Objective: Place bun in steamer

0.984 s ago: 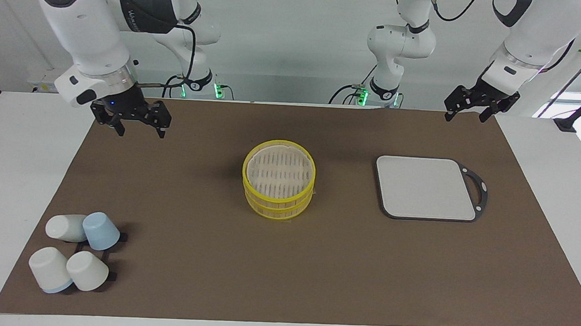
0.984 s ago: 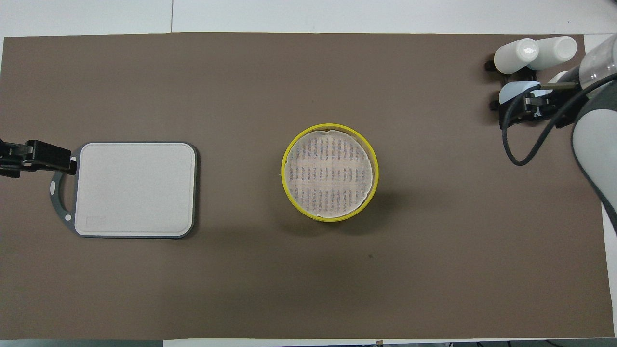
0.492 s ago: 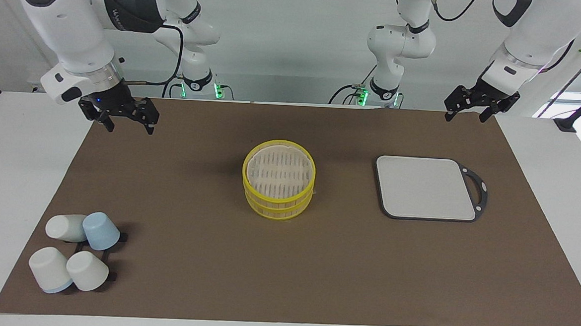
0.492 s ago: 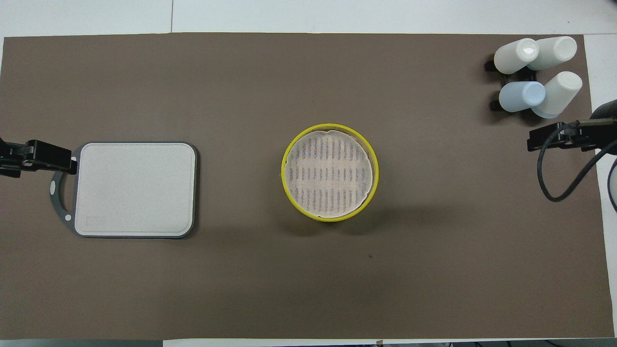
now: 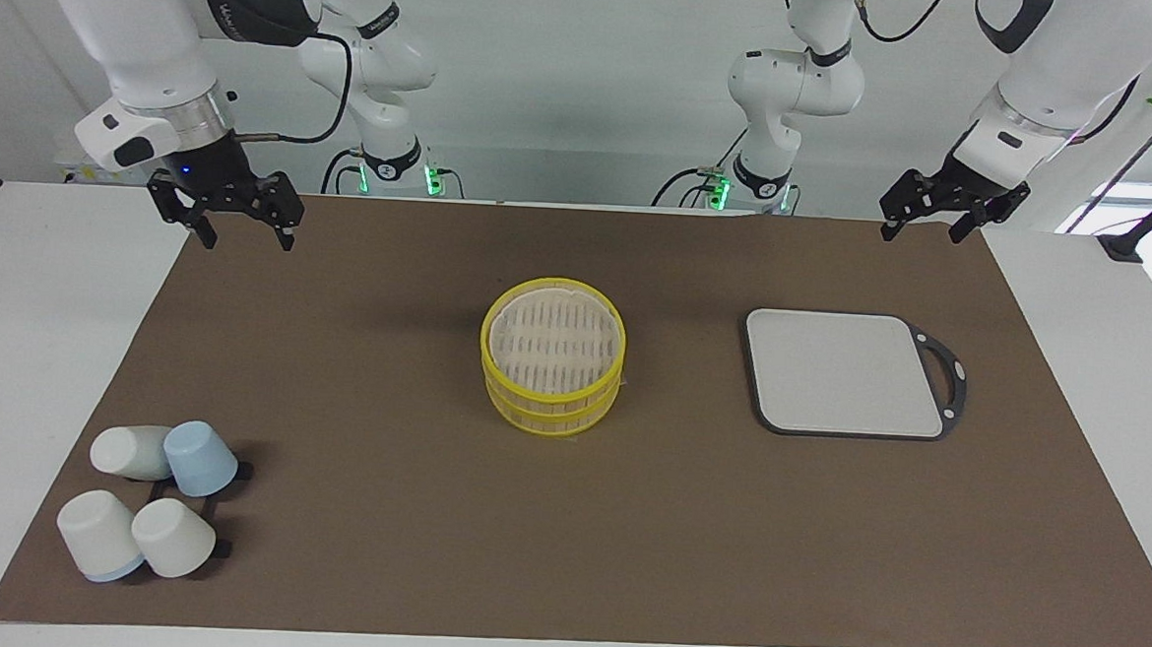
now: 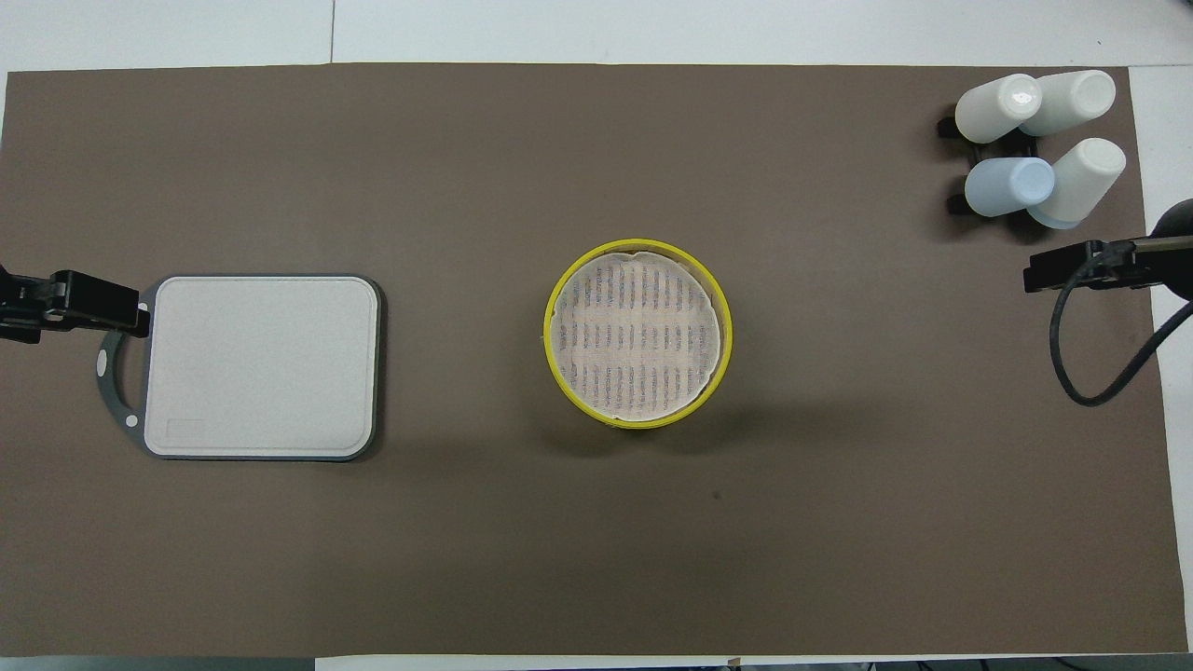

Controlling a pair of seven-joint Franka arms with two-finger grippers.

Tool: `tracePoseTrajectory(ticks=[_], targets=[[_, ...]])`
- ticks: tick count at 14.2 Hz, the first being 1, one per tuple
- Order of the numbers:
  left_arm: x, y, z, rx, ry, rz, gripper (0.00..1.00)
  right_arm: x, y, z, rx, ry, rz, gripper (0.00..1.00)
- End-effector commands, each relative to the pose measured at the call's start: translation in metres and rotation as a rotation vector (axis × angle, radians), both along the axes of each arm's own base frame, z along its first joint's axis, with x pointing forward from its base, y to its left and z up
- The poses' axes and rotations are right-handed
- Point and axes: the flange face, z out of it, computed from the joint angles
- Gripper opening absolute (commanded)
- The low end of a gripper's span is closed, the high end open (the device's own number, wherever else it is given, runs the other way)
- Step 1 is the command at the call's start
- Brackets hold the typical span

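Observation:
The steamer (image 5: 553,357) with yellow rims stands in the middle of the brown mat, two tiers stacked; it also shows in the overhead view (image 6: 638,333). Its pale slatted bottom holds nothing. No bun shows in either view. My right gripper (image 5: 248,241) hangs open and empty in the air over the mat's edge nearest the robots, at the right arm's end; the overhead view shows it (image 6: 1072,266) too. My left gripper (image 5: 921,235) hangs open and empty over the mat's corner at the left arm's end, and in the overhead view it (image 6: 93,303) sits by the board's handle.
A flat grey square board (image 5: 845,372) with a dark handle lies toward the left arm's end (image 6: 261,363). Several white and blue cups (image 5: 148,498) lie on a black rack at the right arm's end, farther from the robots (image 6: 1035,149).
My right gripper has drawn back from over the cups to the mat's edge at the right arm's end. The left arm has not moved.

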Motion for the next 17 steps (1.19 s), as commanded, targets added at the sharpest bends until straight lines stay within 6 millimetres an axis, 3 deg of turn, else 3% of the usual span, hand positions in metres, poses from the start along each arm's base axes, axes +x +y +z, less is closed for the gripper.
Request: tracePoseTrajectory(ticks=[1, 3, 17], targets=[[0.0018, -0.0005, 0.0008, -0.012, -0.015, -0.012, 1.00, 0.0026, -0.0050, 0.0013, 0.017, 0.014, 0.007, 1.00], [0.0018, -0.0005, 0.0009, -0.012, -0.016, -0.012, 1.00, 0.0005, -0.0134, 0.0000, 0.016, 0.019, -0.008, 1.00], [0.0016, -0.0005, 0.0007, -0.012, -0.014, -0.014, 1.00, -0.0052, -0.0112, -0.0026, 0.011, 0.059, 0.000, 1.00]])
